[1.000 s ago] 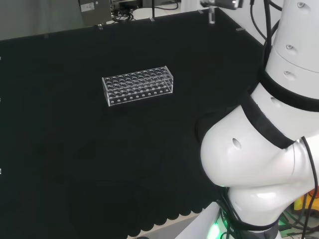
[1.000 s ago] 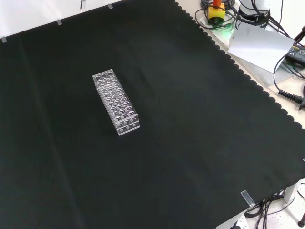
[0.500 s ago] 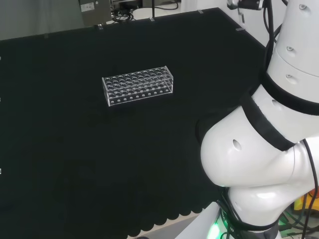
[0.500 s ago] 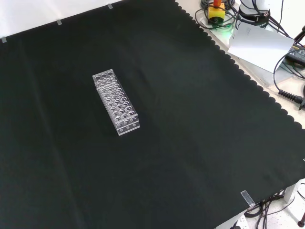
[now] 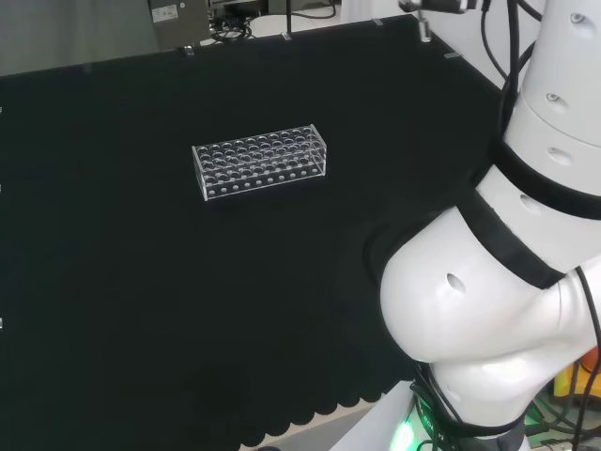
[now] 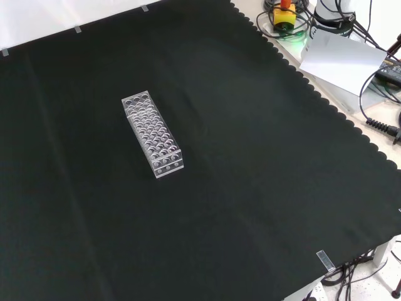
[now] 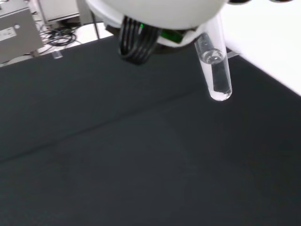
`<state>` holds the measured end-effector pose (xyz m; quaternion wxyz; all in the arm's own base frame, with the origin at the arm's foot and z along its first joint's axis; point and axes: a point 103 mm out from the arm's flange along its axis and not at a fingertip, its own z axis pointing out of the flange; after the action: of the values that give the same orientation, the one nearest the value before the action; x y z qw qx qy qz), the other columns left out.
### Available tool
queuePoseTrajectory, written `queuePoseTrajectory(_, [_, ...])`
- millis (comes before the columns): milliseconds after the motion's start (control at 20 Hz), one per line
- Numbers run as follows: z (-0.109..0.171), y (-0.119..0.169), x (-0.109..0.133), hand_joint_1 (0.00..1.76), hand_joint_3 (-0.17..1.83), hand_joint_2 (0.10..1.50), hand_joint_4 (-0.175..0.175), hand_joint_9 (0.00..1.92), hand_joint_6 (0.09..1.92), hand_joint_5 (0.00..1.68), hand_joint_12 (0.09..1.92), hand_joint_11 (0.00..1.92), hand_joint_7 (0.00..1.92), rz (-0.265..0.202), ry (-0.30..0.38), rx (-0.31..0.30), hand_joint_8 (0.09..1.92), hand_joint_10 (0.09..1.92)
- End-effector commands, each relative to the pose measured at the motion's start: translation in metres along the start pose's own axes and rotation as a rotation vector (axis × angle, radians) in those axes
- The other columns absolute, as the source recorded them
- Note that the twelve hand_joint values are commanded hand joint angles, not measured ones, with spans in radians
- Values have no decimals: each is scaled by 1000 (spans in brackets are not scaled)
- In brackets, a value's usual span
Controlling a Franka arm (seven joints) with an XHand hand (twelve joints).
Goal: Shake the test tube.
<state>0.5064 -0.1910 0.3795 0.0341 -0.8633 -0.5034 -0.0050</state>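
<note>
The test tube (image 7: 214, 70) hangs in the air high over the black worktop (image 6: 250, 188), its long axis tilted, rounded end lowest. I cannot tell how the hand (image 7: 155, 9) grips it. The rack (image 6: 152, 133) sits well below.

Rack on the cloth, tube above it

The rack (image 6: 153, 134) lies on the cloth (image 6: 250, 157), left of centre in the front view; the test tube (image 7: 214, 70) hangs tilted above bare cloth
</note>
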Motion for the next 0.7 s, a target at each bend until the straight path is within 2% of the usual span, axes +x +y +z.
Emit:
queuePoseTrajectory(50, [36,-17,125,1201,664,687,-175,1482,785,1203,1028,1069,1650,-227,120,86,519,626])
queuePoseTrajectory(250, [40,-31,168,1201,665,687,-175,1482,784,1204,1028,1069,1650,-314,149,102,519,626])
queuePoseTrajectory(400, [38,-40,192,1201,665,686,-175,1482,784,1204,1027,1069,1650,-355,191,111,518,626])
queuePoseTrajectory(550, [36,-45,205,1201,666,686,-175,1482,784,1204,1027,1070,1651,-384,218,115,518,626])
queuePoseTrajectory(700, [36,-45,207,1201,667,685,-175,1482,784,1204,1027,1070,1651,-394,214,114,518,626])
